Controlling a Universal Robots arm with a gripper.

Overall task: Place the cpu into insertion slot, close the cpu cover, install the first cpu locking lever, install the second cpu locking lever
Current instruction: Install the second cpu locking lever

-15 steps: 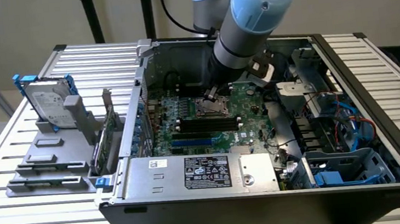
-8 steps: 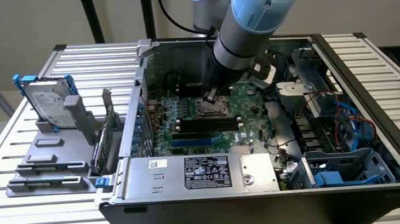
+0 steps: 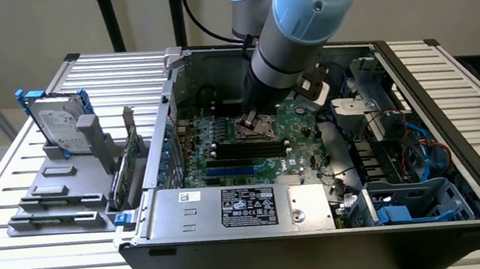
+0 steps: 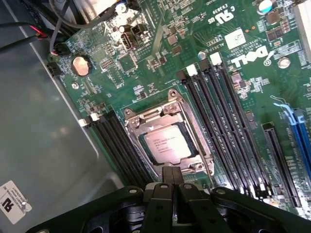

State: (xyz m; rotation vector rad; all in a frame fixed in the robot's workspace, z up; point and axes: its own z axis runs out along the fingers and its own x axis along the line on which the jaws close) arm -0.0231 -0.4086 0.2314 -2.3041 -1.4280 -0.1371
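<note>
With our tool (image 4: 172,187) pinched shut and empty at the socket edge, we see the cpu (image 4: 168,143) seated in the insertion slot (image 4: 132,116), the cpu cover (image 4: 197,145) down around it. Risk: closed tips scraping the cover or board (image 4: 146,63). Our exterior view shows the chassis (image 3: 321,245); the wrist view shows the chip.

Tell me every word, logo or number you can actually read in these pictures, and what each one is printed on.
"DELL", white letters on the green circuit board.
The cpu in the insertion slot: printed lines too blurred to read.
White sticker on the board: too small to read.
Black label on the grey power-supply box: print too small to read.
Hard drive label: unreadable.
</note>
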